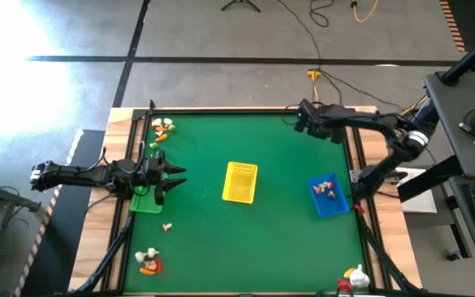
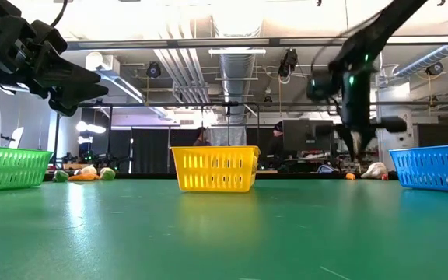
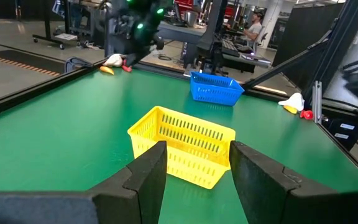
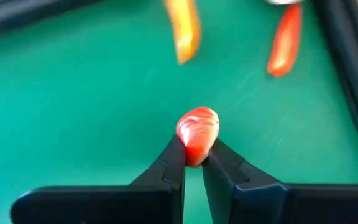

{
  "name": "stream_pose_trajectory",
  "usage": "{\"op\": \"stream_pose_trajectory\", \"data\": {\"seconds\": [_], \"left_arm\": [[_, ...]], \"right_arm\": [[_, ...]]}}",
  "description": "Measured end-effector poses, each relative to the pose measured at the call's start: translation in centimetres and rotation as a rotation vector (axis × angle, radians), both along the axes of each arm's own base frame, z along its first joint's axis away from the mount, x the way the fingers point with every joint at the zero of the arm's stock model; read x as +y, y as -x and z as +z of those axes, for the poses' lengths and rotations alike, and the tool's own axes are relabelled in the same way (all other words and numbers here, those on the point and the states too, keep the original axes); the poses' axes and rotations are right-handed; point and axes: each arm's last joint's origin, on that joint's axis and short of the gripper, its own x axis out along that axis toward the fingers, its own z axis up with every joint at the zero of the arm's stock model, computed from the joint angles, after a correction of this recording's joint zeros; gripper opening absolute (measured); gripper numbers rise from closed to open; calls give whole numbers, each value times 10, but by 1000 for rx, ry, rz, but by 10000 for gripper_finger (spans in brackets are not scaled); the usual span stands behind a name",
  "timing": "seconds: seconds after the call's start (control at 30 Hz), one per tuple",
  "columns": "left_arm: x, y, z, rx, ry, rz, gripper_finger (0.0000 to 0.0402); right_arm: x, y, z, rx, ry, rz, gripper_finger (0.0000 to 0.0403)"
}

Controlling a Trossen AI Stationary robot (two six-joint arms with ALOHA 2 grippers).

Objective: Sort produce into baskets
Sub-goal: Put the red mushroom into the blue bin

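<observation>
My right gripper (image 4: 196,152) is shut on a small red-and-white produce piece (image 4: 197,127) over the table's far right part (image 1: 303,115). An orange piece (image 4: 184,25) and a red piece (image 4: 284,40) lie on the green mat beyond it. My left gripper (image 3: 196,168) is open and empty, above the green basket (image 1: 145,200) at the table's left. The yellow basket (image 1: 240,181) stands mid-table. The blue basket (image 1: 328,196), at the right, holds a few pieces. My right gripper pinches the red-and-white piece by its lower end (image 4: 195,155) between its two fingertips. The fingers come from above, pointing down at the mat. Most of the piece sticks out past the fingertips. Whether it is off the mat, I cannot tell.
Produce lies in small heaps at the far left corner (image 1: 162,128), the near left corner (image 1: 148,262) and the near right corner (image 1: 355,279). A single piece (image 1: 167,225) lies near the green basket. The mat between the baskets is bare.
</observation>
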Motion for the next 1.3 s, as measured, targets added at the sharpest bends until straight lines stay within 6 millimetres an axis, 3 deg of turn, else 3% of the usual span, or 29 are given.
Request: {"op": "stream_pose_trajectory", "data": {"seconds": [0.1, 0.27, 0.4, 0.57, 0.77, 1.0, 1.3], "left_arm": [[0, 0, 0, -1, 0, 0, 158], [0, 0, 0, 0, 0, 0, 158], [0, 0, 0, 0, 0, 0, 158], [0, 0, 0, 0, 0, 0, 158], [0, 0, 0, 0, 0, 0, 158], [0, 0, 0, 0, 0, 1, 158], [0, 0, 0, 0, 0, 0, 158]], "right_arm": [[40, -14, 24, -51, 29, 170, 30], [129, -22, 62, -238, 34, 425, 32], [186, -6, 76, -330, -38, 462, 32], [229, 19, 72, -263, -127, 415, 33], [238, 29, 50, -151, -159, 349, 33], [224, 39, 11, -46, -248, 259, 33], [208, 45, -12, -14, -248, 201, 45]]}}
